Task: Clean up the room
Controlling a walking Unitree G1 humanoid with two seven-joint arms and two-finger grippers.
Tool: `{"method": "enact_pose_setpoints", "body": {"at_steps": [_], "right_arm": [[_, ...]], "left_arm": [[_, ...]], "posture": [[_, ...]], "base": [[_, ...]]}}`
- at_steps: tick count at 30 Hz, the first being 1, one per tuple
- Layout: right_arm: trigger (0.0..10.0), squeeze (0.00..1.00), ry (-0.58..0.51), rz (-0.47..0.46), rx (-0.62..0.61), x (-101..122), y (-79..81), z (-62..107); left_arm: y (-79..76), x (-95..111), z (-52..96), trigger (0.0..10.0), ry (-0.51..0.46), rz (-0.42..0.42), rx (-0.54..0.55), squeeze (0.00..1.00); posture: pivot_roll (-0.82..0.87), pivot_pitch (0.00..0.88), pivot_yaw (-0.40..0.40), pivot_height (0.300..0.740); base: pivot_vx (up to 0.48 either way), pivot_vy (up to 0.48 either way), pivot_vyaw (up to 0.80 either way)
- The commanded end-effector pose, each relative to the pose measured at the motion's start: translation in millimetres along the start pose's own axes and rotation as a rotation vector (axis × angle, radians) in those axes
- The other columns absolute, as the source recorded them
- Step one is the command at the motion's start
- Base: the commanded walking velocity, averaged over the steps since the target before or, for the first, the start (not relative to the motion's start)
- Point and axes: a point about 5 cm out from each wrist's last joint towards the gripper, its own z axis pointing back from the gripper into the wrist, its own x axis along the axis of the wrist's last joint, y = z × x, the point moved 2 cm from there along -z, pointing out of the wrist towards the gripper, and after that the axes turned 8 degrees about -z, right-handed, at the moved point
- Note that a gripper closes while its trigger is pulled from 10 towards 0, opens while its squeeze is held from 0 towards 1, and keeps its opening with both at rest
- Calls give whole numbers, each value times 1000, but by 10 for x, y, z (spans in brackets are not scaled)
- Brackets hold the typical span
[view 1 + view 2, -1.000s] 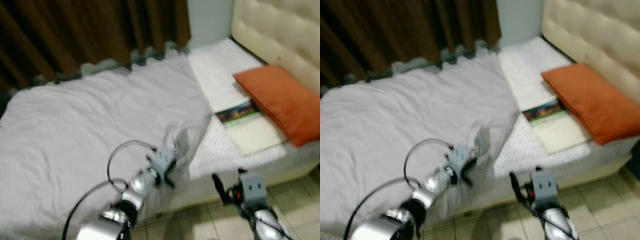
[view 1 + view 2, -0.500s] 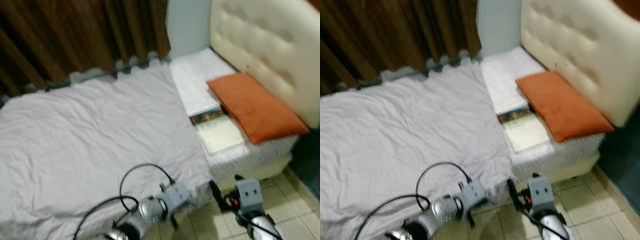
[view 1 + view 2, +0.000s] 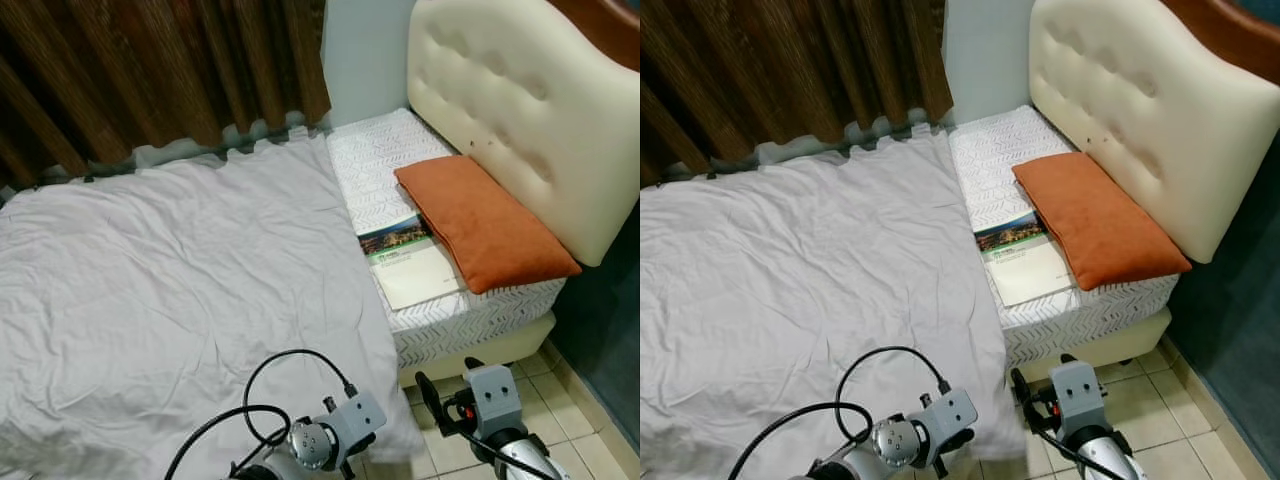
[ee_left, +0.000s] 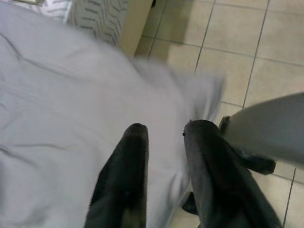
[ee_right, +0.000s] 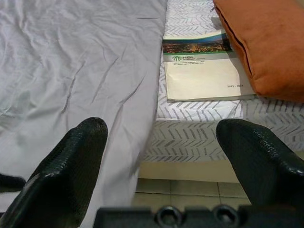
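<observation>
While the grey sheet (image 3: 190,300) lies spread over the bed (image 3: 470,320) with its corner draped floorward, it is best smoothed by the narrowly parted left tool (image 4: 164,137), the right tool (image 5: 161,137) being held wide.

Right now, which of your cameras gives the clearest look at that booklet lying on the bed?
The right wrist view: the booklet is close and sharp there, its photo cover strip and printed text visible beside the orange pillow. Both eye views show it smaller, on the bare mattress between the grey sheet and pillow.
</observation>
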Motion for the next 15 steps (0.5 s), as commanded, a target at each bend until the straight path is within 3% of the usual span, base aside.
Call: {"method": "enact_pose_setpoints", "body": {"at_steps": [1,5,7,8,9,10,11,12,13,15], "right_arm": [[10000,0,14,8,17,-23,31,-32],[10000,0,0,3,0,-10,6,-51],[10000,0,-40,-8,-33,57,-36,-74],[10000,0,-76,-28,-81,126,-85,-92],[10000,0,-99,-43,-115,171,-119,-101],[10000,0,-99,-43,-115,171,-119,-101],[10000,0,-131,-66,-147,224,-149,-100],[10000,0,-185,-103,-190,306,-190,-70],[10000,0,-185,-103,-190,306,-190,-70],[10000,0,-235,-136,-230,375,-235,-6]], "left_arm": [[-62,356,-101,10000,-106,61,-12,1000],[43,303,-63,10000,-122,152,14,1000],[362,294,32,10000,-193,278,136,1000],[630,299,157,10000,-275,312,248,1000],[805,300,261,10000,-332,324,324,1000],[805,300,261,10000,-332,324,324,1000],[967,278,390,10000,-382,341,392,1000],[1175,238,632,10000,-453,403,499,1000],[1175,238,632,10000,-453,403,499,1000],[1288,201,915,10000,-512,453,599,1000]], "posture": [[-346,69,134,740],[-328,58,139,740],[-305,38,146,740],[-280,18,151,740],[-280,18,151,740],[-280,18,151,740],[-256,2,151,740],[-228,0,145,740],[-228,0,145,740],[-213,0,143,740]], "base": [[0,0,0],[0,0,0],[0,0,0],[0,0,0],[0,0,0],[0,0,0],[0,0,0],[0,0,0],[0,0,0],[0,0,0]]}}
